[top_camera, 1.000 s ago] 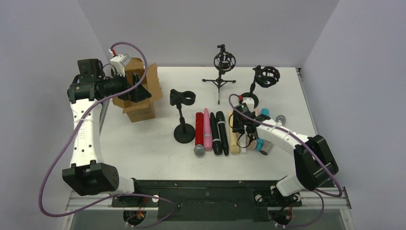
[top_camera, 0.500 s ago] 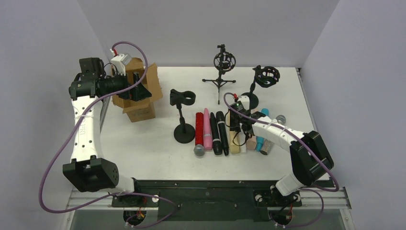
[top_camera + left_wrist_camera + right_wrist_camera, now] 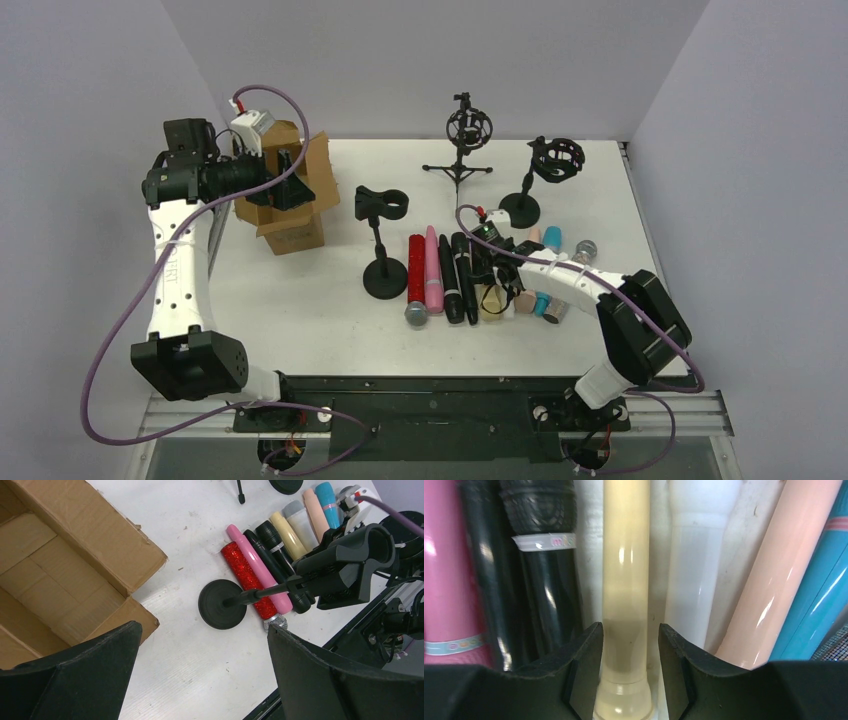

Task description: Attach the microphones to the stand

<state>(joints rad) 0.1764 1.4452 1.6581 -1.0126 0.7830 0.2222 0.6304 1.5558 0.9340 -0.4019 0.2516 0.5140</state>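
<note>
1. Where the cream-yellow microphone lies flat on the table, it is the fifth in a side-by-side row starting just right of the clip stand.
2. Row order going right from the clip stand: red glitter microphone; pink microphone; two black microphones; cream-yellow; white microphone; peach microphone; teal microphone.
3. Right gripper: fingers parted and straddling the cream-yellow shaft; a thin gap shows beside one finger; not clamped.
4. Left gripper: well left of the clip stand, above the cardboard box; fingers spread wide, holding nothing.
</note>
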